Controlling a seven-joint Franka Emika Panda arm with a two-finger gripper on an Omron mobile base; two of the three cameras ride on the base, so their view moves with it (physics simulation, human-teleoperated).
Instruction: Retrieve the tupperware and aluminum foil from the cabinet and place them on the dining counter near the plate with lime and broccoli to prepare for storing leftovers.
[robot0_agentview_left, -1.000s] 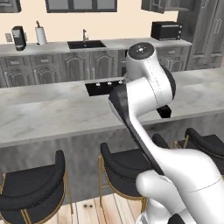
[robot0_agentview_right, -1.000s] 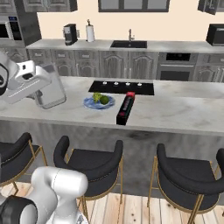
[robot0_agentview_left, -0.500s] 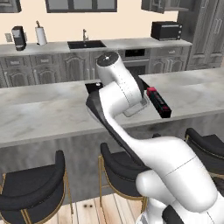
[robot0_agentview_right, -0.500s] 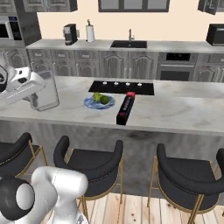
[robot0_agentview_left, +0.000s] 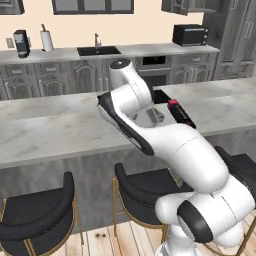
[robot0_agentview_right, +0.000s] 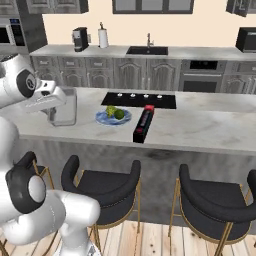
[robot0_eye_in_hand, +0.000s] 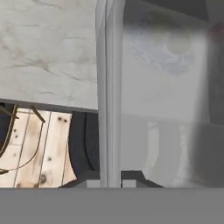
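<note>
In the right base view my gripper (robot0_agentview_right: 52, 101) is shut on a clear tupperware (robot0_agentview_right: 65, 107), which stands upright low over the dining counter (robot0_agentview_right: 210, 127), left of the plate (robot0_agentview_right: 102, 119) with lime and broccoli. I cannot tell whether it touches the counter. The aluminum foil box (robot0_agentview_right: 143, 123), dark with a red end, lies on the counter right of the plate. From the left base view the foil box (robot0_agentview_left: 181, 113) shows beside my arm, with the tupperware (robot0_agentview_left: 151, 118) just left of it. In the hand view the tupperware wall (robot0_eye_in_hand: 109, 87) rises between my fingertips (robot0_eye_in_hand: 89, 180); the plate (robot0_eye_in_hand: 162, 48) blurs through it.
A black cooktop (robot0_agentview_right: 140, 99) is set into the counter behind the plate. Black bar stools (robot0_agentview_right: 102, 187) stand along the counter's near side. The back counter holds a sink (robot0_agentview_right: 146, 50), a coffee machine (robot0_agentview_right: 79, 39) and a paper towel roll (robot0_agentview_right: 103, 37).
My arm has swung across the left base view from right to left. In the right base view the held tupperware has shifted a little right, toward the plate. Foil box and plate have stayed put.
</note>
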